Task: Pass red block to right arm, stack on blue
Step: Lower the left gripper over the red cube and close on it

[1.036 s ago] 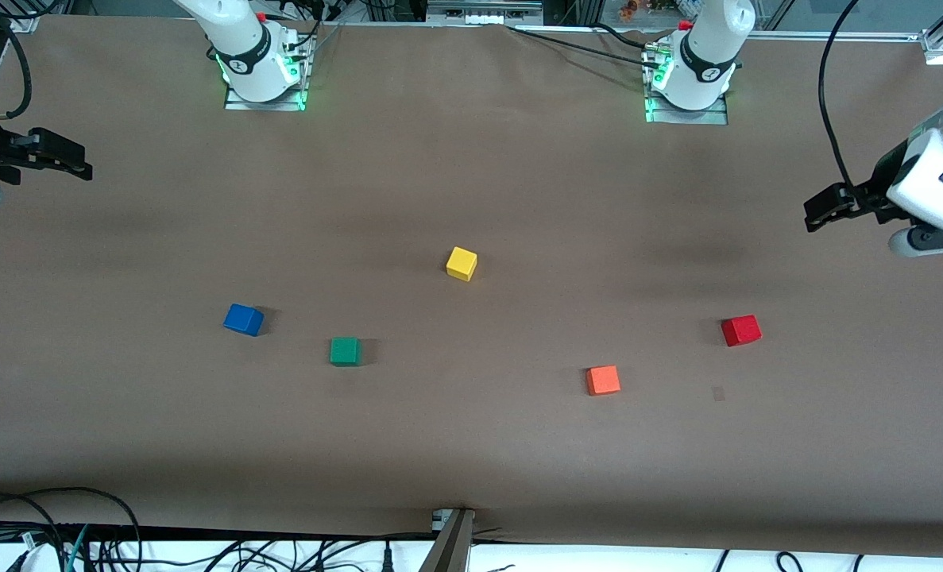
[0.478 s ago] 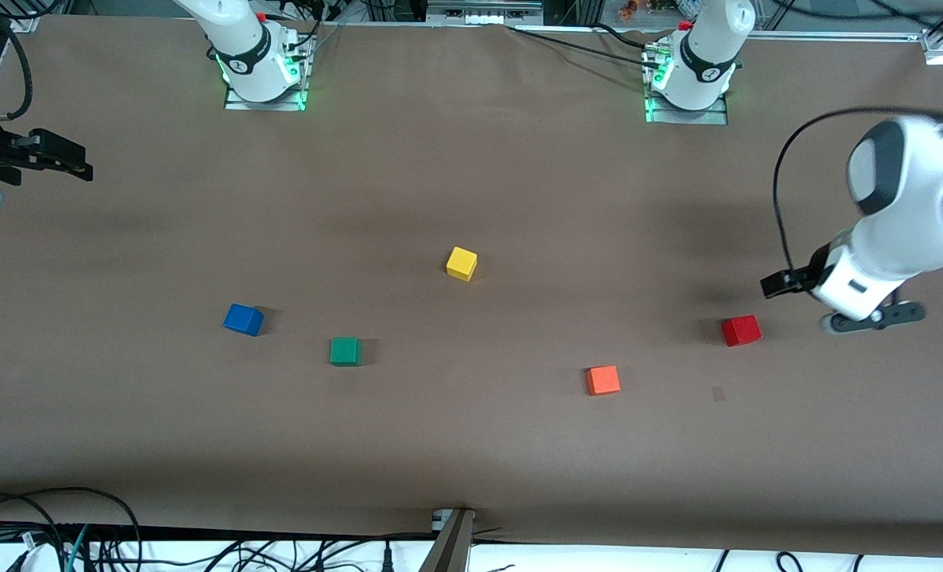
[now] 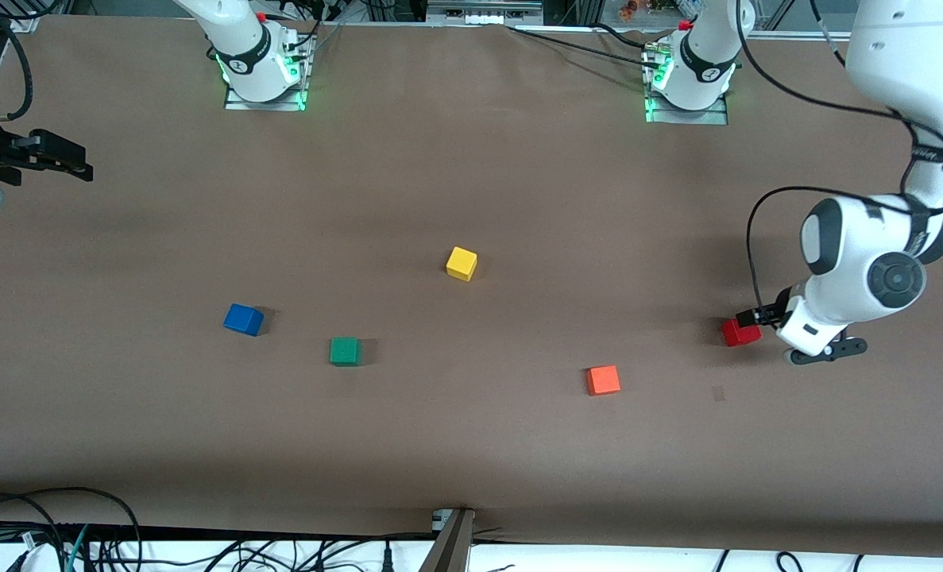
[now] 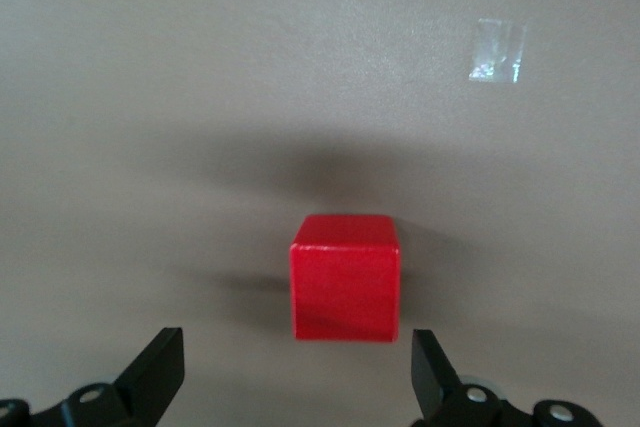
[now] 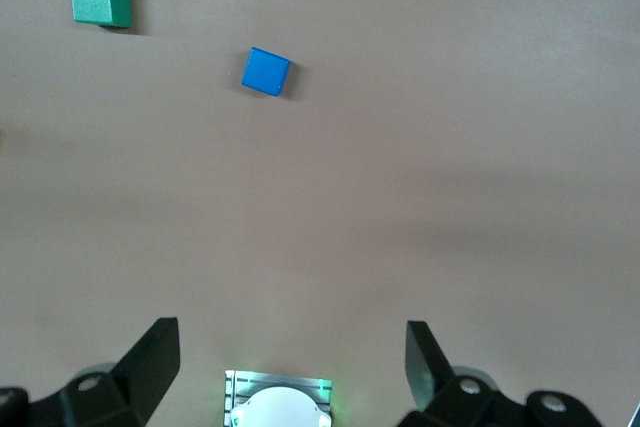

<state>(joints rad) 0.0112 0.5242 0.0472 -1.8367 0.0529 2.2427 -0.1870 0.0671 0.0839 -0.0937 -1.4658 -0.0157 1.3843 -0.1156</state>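
Note:
The red block (image 3: 740,332) sits on the table at the left arm's end. My left gripper (image 3: 749,319) is low, right beside and partly over it. In the left wrist view the red block (image 4: 345,290) lies just ahead of the open, empty left gripper (image 4: 296,359), not between its fingers. The blue cube (image 3: 243,319) sits toward the right arm's end and shows in the right wrist view (image 5: 265,71). My right gripper (image 3: 80,167) waits, open and empty, raised at the right arm's end of the table (image 5: 290,347).
A green cube (image 3: 345,350) lies beside the blue one, a little nearer the front camera. A yellow cube (image 3: 461,263) sits mid-table. An orange cube (image 3: 603,380) lies nearer the front camera than the red block. A small tape patch (image 3: 718,392) marks the table.
My left arm has swung in from the table's end and come down to the red block. The right arm and all cubes have not moved.

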